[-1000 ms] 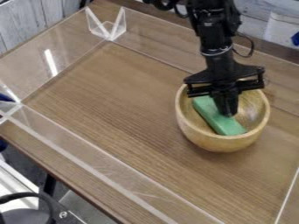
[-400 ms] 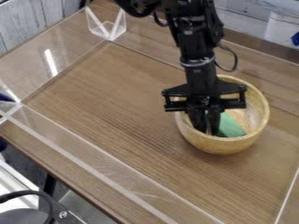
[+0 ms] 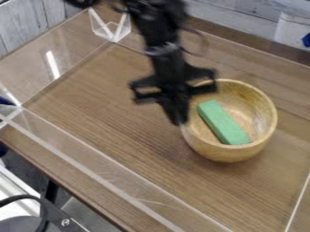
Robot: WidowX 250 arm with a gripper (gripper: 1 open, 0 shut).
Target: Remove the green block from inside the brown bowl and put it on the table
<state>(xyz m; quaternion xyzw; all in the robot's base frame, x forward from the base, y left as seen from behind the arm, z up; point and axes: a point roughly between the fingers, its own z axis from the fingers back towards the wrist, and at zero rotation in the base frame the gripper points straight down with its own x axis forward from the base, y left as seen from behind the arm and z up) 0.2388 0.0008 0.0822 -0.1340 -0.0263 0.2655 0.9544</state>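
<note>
Camera: green block (image 3: 224, 122) flat in brown bowl (image 3: 237, 150), long axis upper-left to lower-right; hand (image 3: 177, 114) closed, just outside left rim.

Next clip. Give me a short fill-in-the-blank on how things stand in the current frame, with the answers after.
1. The green block lies inside the ____.
2. In the picture, the claw hangs at the ____ edge of the bowl, not over the block.
3. The claw's fingers are ____, with the block not between them.
4. The bowl stands on the wood-grain ____.

Missing words: bowl; left; shut; table
</note>
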